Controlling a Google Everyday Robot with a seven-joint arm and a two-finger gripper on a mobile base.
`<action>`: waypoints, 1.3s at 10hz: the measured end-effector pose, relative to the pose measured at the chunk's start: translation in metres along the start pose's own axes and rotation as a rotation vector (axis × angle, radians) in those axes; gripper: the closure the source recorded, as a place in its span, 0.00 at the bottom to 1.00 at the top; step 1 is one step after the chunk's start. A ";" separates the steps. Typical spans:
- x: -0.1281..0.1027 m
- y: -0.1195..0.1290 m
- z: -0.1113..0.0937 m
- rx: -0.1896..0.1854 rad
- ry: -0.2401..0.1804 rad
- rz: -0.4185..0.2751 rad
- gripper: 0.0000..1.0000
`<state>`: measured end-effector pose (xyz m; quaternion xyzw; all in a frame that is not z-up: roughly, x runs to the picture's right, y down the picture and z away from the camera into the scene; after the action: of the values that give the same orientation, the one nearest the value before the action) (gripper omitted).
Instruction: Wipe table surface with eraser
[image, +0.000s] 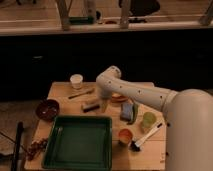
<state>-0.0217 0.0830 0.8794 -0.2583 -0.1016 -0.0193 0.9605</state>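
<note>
The room is dim, with dark cabinets behind a light wooden worktop. The white arm comes in from the right, bends and reaches down, so the hand is low over the middle of the worktop. If the hand is wide or narrow, I cannot tell. The eraser lies on the wood just beside the hand, behind the green tray. A white cup stands at the back, a dark bowl at the left, and a blue-grey sponge and a brush at the right.
</note>
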 end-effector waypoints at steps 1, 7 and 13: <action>-0.008 0.001 0.001 -0.006 -0.008 -0.044 0.20; -0.044 0.000 0.036 -0.082 0.011 -0.197 0.20; -0.042 -0.013 0.061 -0.132 0.019 -0.215 0.50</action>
<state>-0.0749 0.1016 0.9284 -0.3085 -0.1182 -0.1311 0.9347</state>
